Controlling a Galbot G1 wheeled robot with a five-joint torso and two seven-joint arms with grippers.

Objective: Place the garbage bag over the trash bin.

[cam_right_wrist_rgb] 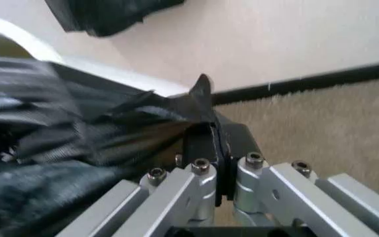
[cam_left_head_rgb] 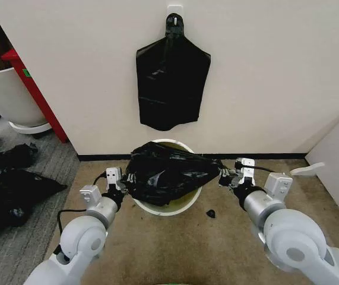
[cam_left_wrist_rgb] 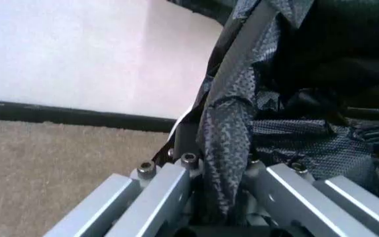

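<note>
Two claws were clamped on opposite edges of the thin, glossy black plastic garbage bag point(cam_left_head_rgb: 168, 172): the left claw point(cam_left_head_rgb: 122, 183) pinched a gathered fold at its left side, the right claw point(cam_left_head_rgb: 224, 176) a pointed corner at its right. Between them the film was held stretched over the small round cream-white plastic trash bin point(cam_left_head_rgb: 175, 208) on the beige carpet point(cam_left_head_rgb: 175, 249), by the wall. Good seating would probably be got if both edges were lowered evenly, kept taut, and drawn outside the rolled rim.
</note>
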